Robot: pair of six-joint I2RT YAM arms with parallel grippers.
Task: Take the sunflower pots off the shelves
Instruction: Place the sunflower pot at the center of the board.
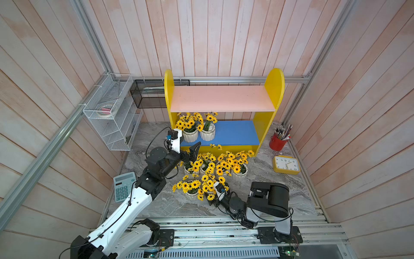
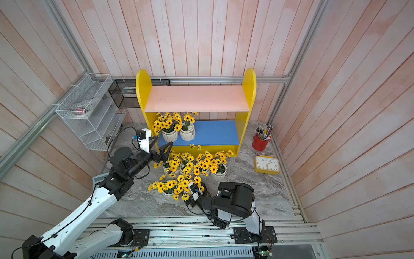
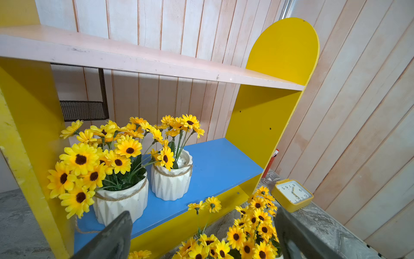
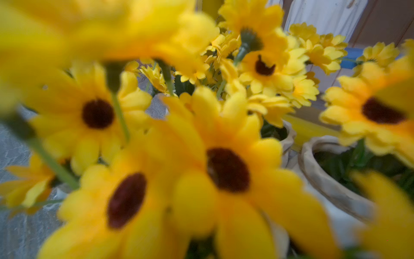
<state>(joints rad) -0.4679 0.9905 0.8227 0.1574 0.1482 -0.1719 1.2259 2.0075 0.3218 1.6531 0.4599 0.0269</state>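
The shelves (image 1: 274, 89) are a yellow unit with a bare pink upper board (image 1: 221, 98) and a blue lower board (image 1: 233, 132). Two sunflower pots (image 1: 190, 135) (image 1: 208, 133) stand at the left end of the blue board; the left wrist view also shows these pots (image 3: 121, 201) (image 3: 171, 183). Several more sunflower pots (image 1: 239, 175) crowd the table in front of the shelves. My left gripper (image 1: 189, 145) hangs open and empty just before the blue board's left front corner. My right gripper (image 1: 211, 199) is buried among the front pots' flowers, its jaws hidden.
A red pencil cup (image 1: 277, 142) and a yellow clock (image 1: 286, 164) sit right of the shelves. A calculator (image 1: 123, 186) lies at the table's left edge. A white wire rack (image 1: 112, 112) and a black mesh basket (image 1: 147, 96) hang on the left and back walls.
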